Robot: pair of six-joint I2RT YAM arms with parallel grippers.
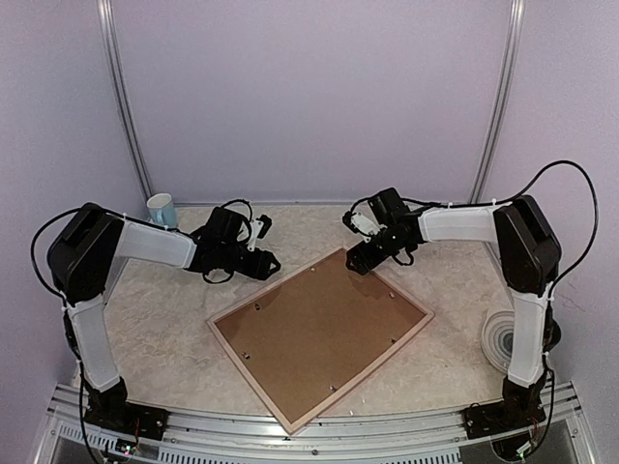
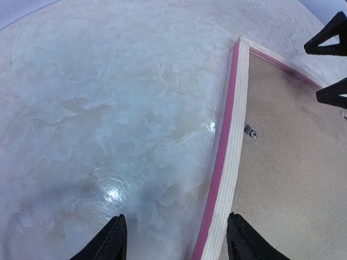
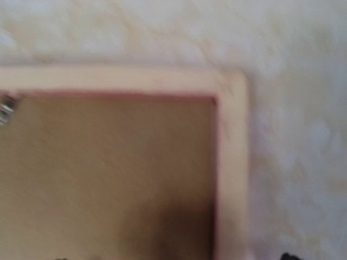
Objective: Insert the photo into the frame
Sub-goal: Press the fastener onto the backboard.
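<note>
The frame (image 1: pixel 290 411) lies face down on the table, pale wood rails up. A brown backing board (image 1: pixel 324 324) fills its opening. The photo is hidden. My left gripper (image 1: pixel 269 263) hovers at the frame's far left rail. In the left wrist view it (image 2: pixel 178 241) is open, with the pink-edged rail (image 2: pixel 230 162) between its fingers (image 2: pixel 111 241) and untouched. My right gripper (image 1: pixel 358 257) is at the frame's far corner. Its two black fingertips (image 2: pixel 328 43) stand apart in the left wrist view. The right wrist view is blurred and shows that frame corner (image 3: pixel 230 86).
A blue and white cup (image 1: pixel 162 208) stands at the back left by the left arm. A white roll (image 1: pixel 503 338) lies at the right edge near the right arm's base. Small metal tabs (image 2: pixel 249 130) sit on the backing board's edge.
</note>
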